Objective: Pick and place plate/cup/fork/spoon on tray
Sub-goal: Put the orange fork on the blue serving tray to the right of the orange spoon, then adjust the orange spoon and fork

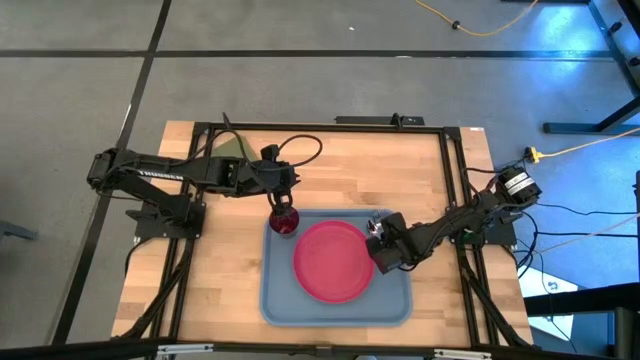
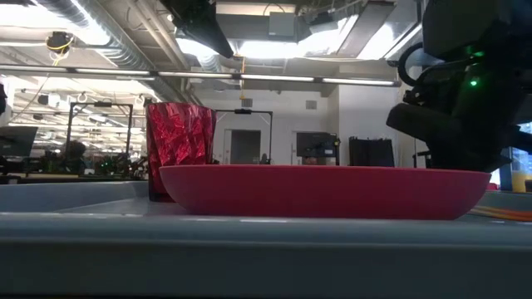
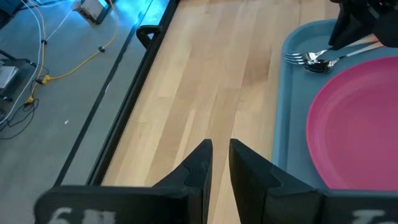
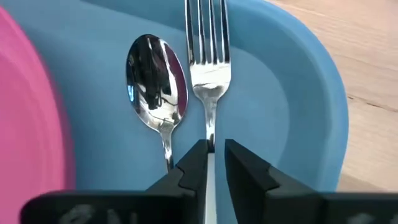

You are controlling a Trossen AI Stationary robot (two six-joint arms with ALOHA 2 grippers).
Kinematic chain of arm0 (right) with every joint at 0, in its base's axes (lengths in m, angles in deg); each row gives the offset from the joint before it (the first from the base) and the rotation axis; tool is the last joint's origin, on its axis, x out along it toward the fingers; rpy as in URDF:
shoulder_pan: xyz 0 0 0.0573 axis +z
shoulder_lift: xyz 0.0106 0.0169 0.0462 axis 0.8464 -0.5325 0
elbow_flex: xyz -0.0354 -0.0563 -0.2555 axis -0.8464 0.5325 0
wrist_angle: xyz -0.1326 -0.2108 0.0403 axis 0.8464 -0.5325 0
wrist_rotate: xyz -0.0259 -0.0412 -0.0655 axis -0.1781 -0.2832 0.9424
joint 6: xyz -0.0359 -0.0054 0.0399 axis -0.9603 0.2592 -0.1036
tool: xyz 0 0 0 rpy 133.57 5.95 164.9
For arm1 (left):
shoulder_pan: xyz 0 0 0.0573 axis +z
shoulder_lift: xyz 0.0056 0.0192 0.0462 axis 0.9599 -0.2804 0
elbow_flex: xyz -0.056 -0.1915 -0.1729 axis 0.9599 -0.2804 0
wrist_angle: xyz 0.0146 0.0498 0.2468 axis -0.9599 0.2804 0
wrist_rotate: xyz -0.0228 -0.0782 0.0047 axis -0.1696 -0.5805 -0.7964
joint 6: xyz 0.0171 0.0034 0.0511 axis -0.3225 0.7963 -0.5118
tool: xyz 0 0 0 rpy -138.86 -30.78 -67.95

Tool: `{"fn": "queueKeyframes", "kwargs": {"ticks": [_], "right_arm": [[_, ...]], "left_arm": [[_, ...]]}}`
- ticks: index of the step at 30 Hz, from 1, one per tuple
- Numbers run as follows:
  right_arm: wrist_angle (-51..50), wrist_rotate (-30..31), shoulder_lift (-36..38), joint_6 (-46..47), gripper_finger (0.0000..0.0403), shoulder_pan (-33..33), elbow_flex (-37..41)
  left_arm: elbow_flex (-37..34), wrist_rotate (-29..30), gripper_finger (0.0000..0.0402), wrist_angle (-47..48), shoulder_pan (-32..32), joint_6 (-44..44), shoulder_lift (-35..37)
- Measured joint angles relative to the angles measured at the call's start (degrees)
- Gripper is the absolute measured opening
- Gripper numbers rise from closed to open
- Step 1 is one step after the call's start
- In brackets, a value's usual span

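The right gripper (image 4: 209, 163) has its jaws a little apart around the fork (image 4: 208, 68) stem. The fork lies on the tray (image 4: 292, 93), just beside the spoon (image 4: 155, 81). The plate (image 1: 333, 261) sits on the tray too, with the cup (image 1: 285, 222) at one corner. The left gripper (image 3: 216, 163) hangs over the cup, jaws a little apart and empty.

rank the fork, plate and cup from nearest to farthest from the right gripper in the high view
1. The fork: its handle sits between the right gripper's fingers, at the tray's right edge.
2. The plate: just left of that gripper, in the middle of the tray.
3. The cup: farthest, at the tray's far left corner, under the left gripper.
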Motion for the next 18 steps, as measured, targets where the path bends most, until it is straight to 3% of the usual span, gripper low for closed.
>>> {"fn": "queueKeyframes", "kwargs": {"ticks": [9, 18], "right_arm": [[2.89, -0.10, 0.00, -0.02, 0.0066, 0.01, -0.23], [-2.25, -1.12, 0.02, -0.22, 0.0065, 0.12, -3.91]], "left_arm": [[0.00, -0.02, 0.0047, 0.00, 0.00, 0.00, 0.00], [0.00, -0.02, 0.0047, 0.00, -0.01, 0.00, 0.00]]}}
